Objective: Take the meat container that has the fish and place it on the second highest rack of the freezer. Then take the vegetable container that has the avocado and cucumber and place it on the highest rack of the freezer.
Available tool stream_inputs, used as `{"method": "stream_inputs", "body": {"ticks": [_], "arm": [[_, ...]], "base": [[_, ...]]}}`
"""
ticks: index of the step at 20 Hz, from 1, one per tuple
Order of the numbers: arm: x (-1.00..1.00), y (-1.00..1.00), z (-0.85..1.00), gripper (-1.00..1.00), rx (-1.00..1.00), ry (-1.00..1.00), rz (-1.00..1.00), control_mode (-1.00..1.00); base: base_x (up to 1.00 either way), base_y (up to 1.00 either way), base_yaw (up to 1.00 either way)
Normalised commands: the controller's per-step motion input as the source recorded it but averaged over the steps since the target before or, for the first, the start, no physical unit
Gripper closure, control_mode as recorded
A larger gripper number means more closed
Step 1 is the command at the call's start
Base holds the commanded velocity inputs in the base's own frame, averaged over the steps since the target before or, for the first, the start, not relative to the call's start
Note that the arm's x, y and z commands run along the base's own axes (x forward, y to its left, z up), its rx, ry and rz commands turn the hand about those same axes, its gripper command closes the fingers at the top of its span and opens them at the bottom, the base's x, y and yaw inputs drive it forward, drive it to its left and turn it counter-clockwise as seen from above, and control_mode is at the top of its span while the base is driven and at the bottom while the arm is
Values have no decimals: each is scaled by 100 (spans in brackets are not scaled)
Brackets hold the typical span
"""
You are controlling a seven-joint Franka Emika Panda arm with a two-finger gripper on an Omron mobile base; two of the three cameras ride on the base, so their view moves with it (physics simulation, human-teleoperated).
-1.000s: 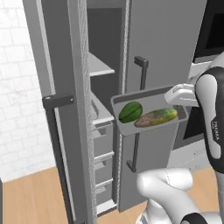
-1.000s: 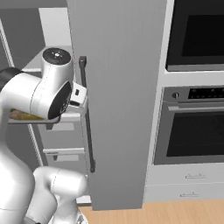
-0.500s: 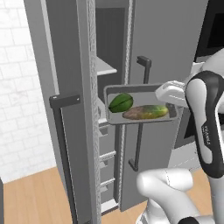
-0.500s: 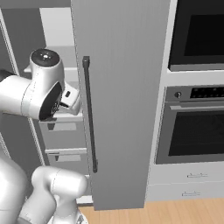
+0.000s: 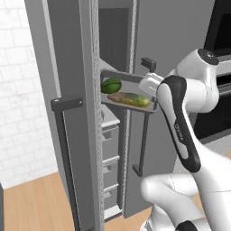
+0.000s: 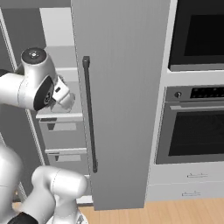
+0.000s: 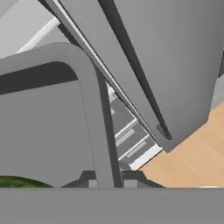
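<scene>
The freezer [image 5: 85, 113] is standing tall and grey with its doors open, and the right door [image 6: 122, 100] with the long dark handle [image 6: 89, 113] is hanging just beside the black oven [image 6: 197, 118]. Pale drawers [image 5: 109, 153] are showing low inside it.

The white arm [image 5: 180, 122] is rising from the lower right of the left base view, bending at the elbow and reaching to the left, so that the wrist is pointing into the open freezer. In the right base view the wrist is sitting in front of the shelf [image 6: 59, 116].

The gripper [image 7: 108, 180] is clamping with its jaws together on the rim of the grey tray [image 5: 118, 76], holding it about level at the opening of the freezer, in the upper part. In the tray the long cucumber [image 5: 128, 99] is lying near the front edge, and the dark green avocado [image 5: 111, 85] is resting just beside it, deeper toward the freezer.
</scene>
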Motion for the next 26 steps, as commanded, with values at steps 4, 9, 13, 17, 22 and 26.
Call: {"method": "stream_inputs", "body": {"ticks": [4, 9, 13, 17, 22, 26], "arm": [[61, 44, 1, 100, 28, 0, -32, -100], [82, 48, 4, 100, 18, 1, -22, -100], [100, 38, 12, 100, 2, 14, -1, -100], [97, 33, 13, 100, 3, 19, 0, -100], [80, 41, 17, 100, 0, 14, 0, -100], [53, 59, 2, 100, 0, 6, 0, -100]], "base": [[0, 0, 0], [0, 0, 0], [0, 0, 0], [0, 0, 0], [0, 0, 0], [0, 0, 0]]}}
